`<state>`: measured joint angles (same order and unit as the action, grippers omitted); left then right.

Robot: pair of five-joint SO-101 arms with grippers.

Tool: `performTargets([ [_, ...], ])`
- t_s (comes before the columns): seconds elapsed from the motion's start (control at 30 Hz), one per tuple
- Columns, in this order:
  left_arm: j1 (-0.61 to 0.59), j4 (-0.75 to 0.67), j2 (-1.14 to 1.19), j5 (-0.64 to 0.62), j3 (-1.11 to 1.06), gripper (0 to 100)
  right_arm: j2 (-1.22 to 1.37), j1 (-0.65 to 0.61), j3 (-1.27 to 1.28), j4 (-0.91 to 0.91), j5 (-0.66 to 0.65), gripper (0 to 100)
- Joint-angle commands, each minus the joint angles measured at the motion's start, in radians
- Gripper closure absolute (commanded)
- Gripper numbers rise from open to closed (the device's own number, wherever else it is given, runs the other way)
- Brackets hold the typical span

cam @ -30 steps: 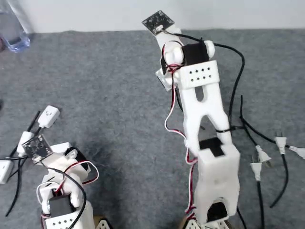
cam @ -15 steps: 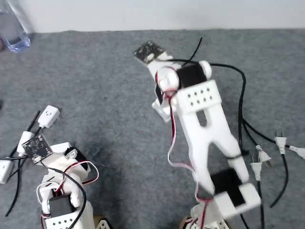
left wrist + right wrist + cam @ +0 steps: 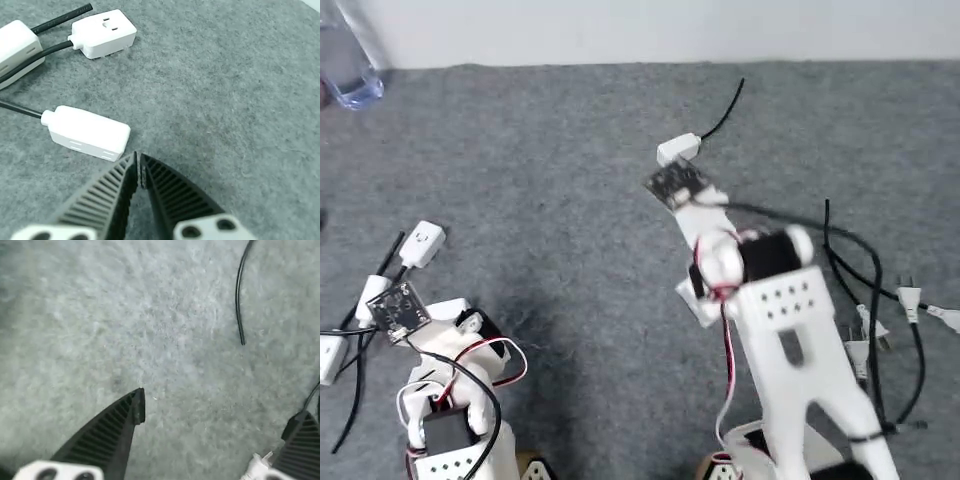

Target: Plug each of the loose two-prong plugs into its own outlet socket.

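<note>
The loose plugs lie on the gray desk at the right side, close to the right arm. One white socket sits alone farther out, and its black cord runs away from it. Four other sockets lie by the left arm. The left tool is shut tight with nothing in it, just beside the nearest socket. The right tool is wide open over the desk. A white bit by one finger may be a plug.
</note>
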<state>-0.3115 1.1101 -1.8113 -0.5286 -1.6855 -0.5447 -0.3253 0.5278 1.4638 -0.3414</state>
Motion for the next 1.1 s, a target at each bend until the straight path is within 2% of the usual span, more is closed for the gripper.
performTargets([
  [0.0, 0.006, -0.002, -0.006, 0.006, 0.002, 99, -0.127, 0.016, 0.256, -0.214, 0.002, 58.2],
  [0.17, 0.006, 0.000, -0.006, 0.009, 0.002, 99, -0.245, 0.016, 0.505, -0.421, 0.009, 58.2],
  [0.47, 0.006, 0.003, -0.006, 0.009, 0.002, 99, -0.315, 0.019, 0.786, -0.650, 0.002, 58.2],
  [0.63, -0.020, -0.078, -0.008, 0.014, 0.002, 99, -0.315, 0.027, 0.879, -0.786, 0.002, 58.2],
  [0.73, -0.120, -0.149, -0.008, 0.026, 0.007, 99, -0.315, 0.064, 0.879, -0.796, 0.008, 58.2],
  [0.77, -0.152, -0.166, -0.008, 0.064, 0.012, 99, -0.315, 0.074, 0.881, -0.809, 0.009, 58.2],
  [0.9, -0.338, -0.153, -0.009, 0.420, 0.111, 98, -0.315, 0.084, 0.898, -0.851, 0.009, 58.2],
  [0.97, -0.453, -0.155, -0.009, 0.535, 0.186, 98, -0.315, 0.084, 0.898, -0.852, 0.009, 58.2],
  [1.07, -0.605, -0.157, -0.009, 0.537, 0.295, 98, -0.315, 0.084, 0.899, -0.855, 0.009, 58.2],
])
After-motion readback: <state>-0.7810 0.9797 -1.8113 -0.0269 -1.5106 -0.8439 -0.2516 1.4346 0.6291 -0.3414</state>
